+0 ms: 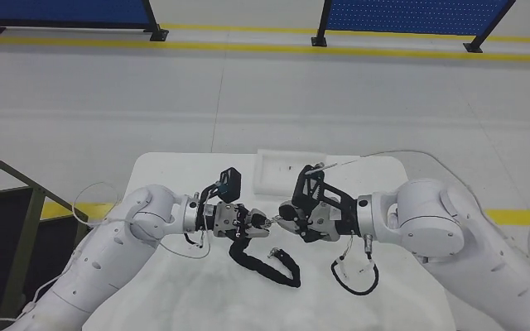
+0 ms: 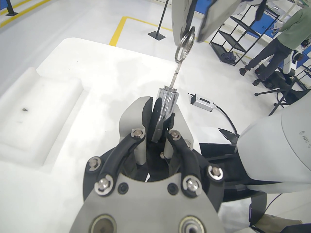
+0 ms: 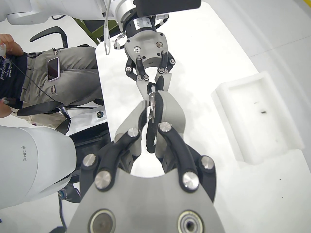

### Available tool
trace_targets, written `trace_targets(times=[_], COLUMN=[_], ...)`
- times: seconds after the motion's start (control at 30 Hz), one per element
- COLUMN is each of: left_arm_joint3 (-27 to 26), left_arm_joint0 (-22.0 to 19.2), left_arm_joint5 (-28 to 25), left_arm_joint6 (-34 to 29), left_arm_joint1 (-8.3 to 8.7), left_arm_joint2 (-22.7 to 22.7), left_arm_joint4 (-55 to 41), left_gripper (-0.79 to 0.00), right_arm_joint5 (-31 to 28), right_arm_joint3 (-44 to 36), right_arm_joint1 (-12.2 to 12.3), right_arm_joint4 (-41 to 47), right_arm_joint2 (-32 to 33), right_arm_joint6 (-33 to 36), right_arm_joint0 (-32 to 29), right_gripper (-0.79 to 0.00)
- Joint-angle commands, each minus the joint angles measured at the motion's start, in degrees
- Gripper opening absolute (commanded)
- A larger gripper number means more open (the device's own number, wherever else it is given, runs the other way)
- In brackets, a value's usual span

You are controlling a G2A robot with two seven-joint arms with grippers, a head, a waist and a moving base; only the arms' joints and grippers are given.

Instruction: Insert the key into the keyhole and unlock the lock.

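Observation:
My left gripper [image 2: 160,112] is shut on the chrome cylinder of the lock [image 2: 167,100], held above the white table. The lock's black cable [image 1: 263,265] hangs from it and loops onto the table. A thin silver key [image 2: 176,71] points straight into the cylinder's end face, its tip at or inside the keyhole. My right gripper [image 3: 151,105] is opening, letting go of the key's head and ring [image 2: 185,45], facing the left gripper [image 3: 153,86] almost tip to tip. In the top view the left gripper [image 1: 252,221] and the right gripper [image 1: 280,219] meet over the table's middle.
A white foam tray [image 1: 277,172] lies at the table's far side, also seen as the tray [image 3: 257,117]. A second black cable loop [image 1: 354,277] hangs under the right arm. The table's edges lie close on both sides.

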Motion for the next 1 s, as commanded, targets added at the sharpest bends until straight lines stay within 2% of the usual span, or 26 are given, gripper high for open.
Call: trace_targets(times=[0.0,0.27,0.57,0.6,0.63,0.67,0.83,0.97], left_arm_joint3=[0.8,6.6,13.1,14.4,15.0,16.3,20.3,20.9], left_arm_joint0=[0.0,0.1,-1.4,-1.5,-1.7,-2.0,-5.2,-9.4], left_arm_joint5=[0.3,1.0,0.0,0.0,0.0,0.0,0.0,0.0], left_arm_joint6=[0.1,0.1,3.3,4.7,5.5,6.6,11.3,15.4], left_arm_joint1=[0.06,-0.34,-2.77,-3.21,-3.44,-3.77,-5.15,-5.16], left_arm_joint2=[-0.5,-0.1,5.3,6.3,6.7,7.2,9.5,10.7], left_arm_joint4=[2.0,10.9,21.0,21.5,21.6,21.6,22.4,21.6], left_gripper=[-0.785,-0.785,-0.785,-0.499,-0.095,0.000,0.000,0.000], right_arm_joint5=[-0.4,-2.3,-8.1,-8.9,-9.5,-10.4,-14.6,-17.7], right_arm_joint3=[-0.1,0.1,4.0,4.9,5.2,5.9,9.9,16.1], right_arm_joint1=[0.0,0.0,-0.8,-0.9,-1.0,-1.1,-1.8,-2.7], right_arm_joint4=[-0.1,-1.5,-4.2,-4.8,-5.2,-5.8,-9.1,-10.5], right_arm_joint2=[0.5,1.1,-0.7,-1.0,-1.2,-1.4,-2.1,-2.7], right_arm_joint6=[-0.2,-0.4,-5.8,-6.7,-7.2,-8.0,-11.9,-16.2], right_arm_joint0=[-0.3,-1.7,-2.7,-2.7,-2.7,-2.6,-0.9,1.5], right_gripper=[0.000,0.000,0.000,0.000,0.000,0.000,0.000,0.000])
